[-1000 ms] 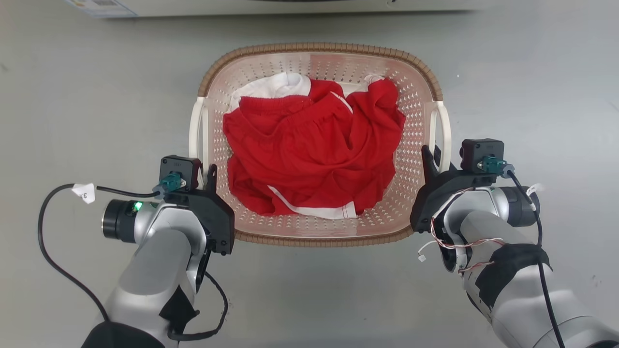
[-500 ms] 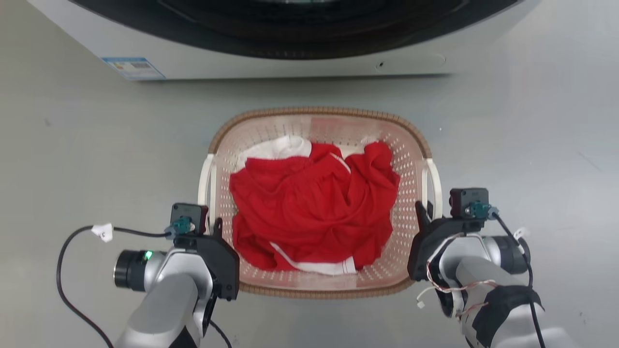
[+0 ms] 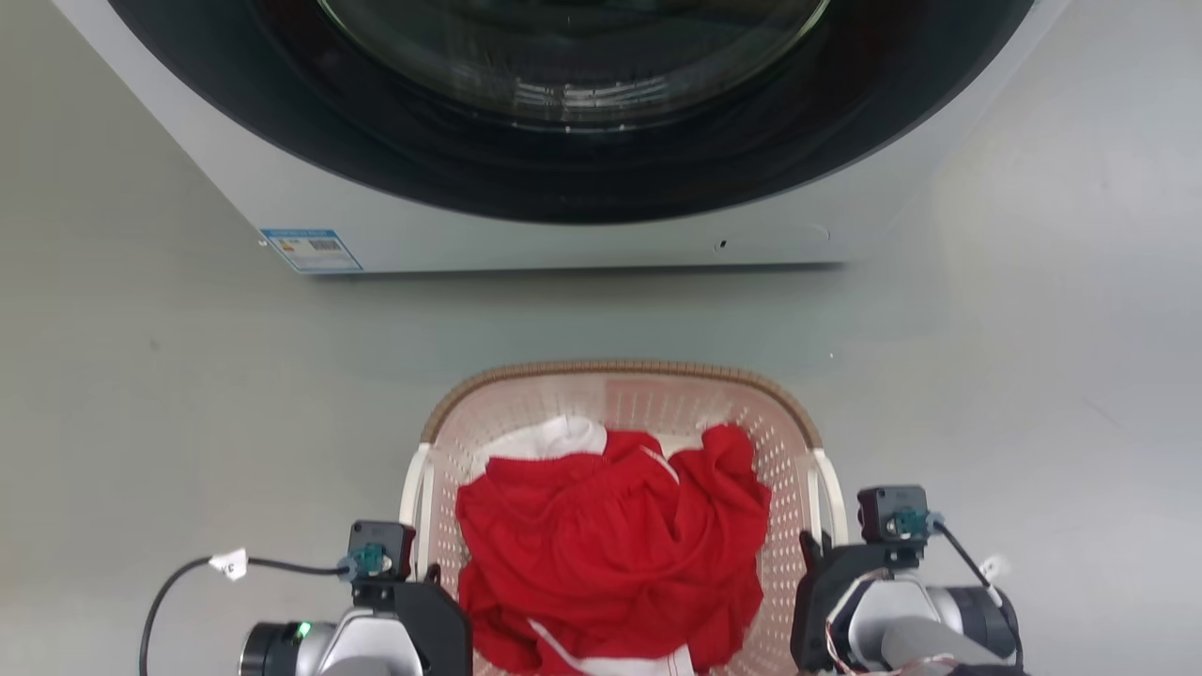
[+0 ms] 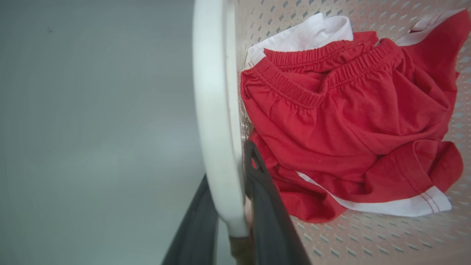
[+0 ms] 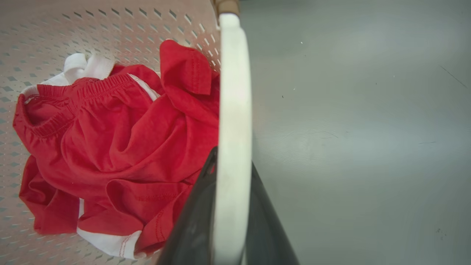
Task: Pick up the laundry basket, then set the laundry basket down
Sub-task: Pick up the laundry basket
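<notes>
Left pincer (image 4: pixel 228 162) and right pincer (image 5: pixel 233 158) each pinch a white handle (image 4: pixel 213 92) at 9 and 3 o'clock of the laundry basket (image 3: pixel 610 368), at 6 o'clock before the washing machine (image 3: pixel 601 246); uneven lowering could tilt it, slipping a handle and spilling the red clothes (image 3: pixel 610 545).

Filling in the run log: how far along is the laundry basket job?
Done: the left gripper is shut on the laundry basket's left handle, the right gripper on its right handle. In hand: holding it, red clothes inside, before the washing machine; whether it is off the floor is unclear. Left: setting it down and letting go.
</notes>
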`<state>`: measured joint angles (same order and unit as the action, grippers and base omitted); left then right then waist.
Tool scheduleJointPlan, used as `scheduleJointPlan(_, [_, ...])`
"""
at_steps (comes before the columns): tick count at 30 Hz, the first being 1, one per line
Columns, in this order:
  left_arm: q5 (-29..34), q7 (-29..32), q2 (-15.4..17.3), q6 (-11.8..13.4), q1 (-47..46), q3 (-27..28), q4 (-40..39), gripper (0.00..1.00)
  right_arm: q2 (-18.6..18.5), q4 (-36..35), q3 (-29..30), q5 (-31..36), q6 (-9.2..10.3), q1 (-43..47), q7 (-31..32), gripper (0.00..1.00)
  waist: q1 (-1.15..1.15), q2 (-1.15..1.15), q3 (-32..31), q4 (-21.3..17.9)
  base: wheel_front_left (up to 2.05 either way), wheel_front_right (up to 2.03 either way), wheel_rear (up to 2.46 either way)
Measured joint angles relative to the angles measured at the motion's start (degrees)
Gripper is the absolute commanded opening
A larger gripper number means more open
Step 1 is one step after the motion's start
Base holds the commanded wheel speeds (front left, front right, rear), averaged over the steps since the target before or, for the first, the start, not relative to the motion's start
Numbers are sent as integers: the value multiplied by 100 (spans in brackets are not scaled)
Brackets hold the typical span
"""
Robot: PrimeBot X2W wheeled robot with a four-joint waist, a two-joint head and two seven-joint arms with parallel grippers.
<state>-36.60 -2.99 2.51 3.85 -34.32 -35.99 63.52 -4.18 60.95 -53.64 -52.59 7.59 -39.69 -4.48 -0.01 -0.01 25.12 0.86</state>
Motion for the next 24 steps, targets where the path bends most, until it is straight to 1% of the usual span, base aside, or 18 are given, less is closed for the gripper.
scheduleJointPlan(7, [-270,90,13,68,471,-209,-8,0,1,-64,-209,-266,4,551,98,0,1,0,-514,-22,0,0,0])
scheduleJointPlan(14, [-387,148,15,77,710,-347,27,0,1,-80,-348,-470,4,829,196,0,0,0,-937,-42,0,0,0])
scheduleJointPlan(16, [-491,171,16,120,790,-387,22,0,1,-81,-398,-510,4,904,222,0,0,0,-1052,-46,0,0,0])
scheduleJointPlan(24, [-675,248,22,162,1066,-500,20,0,1,-86,-570,-641,5,1142,349,0,1,0,-1422,-59,0,0,0])
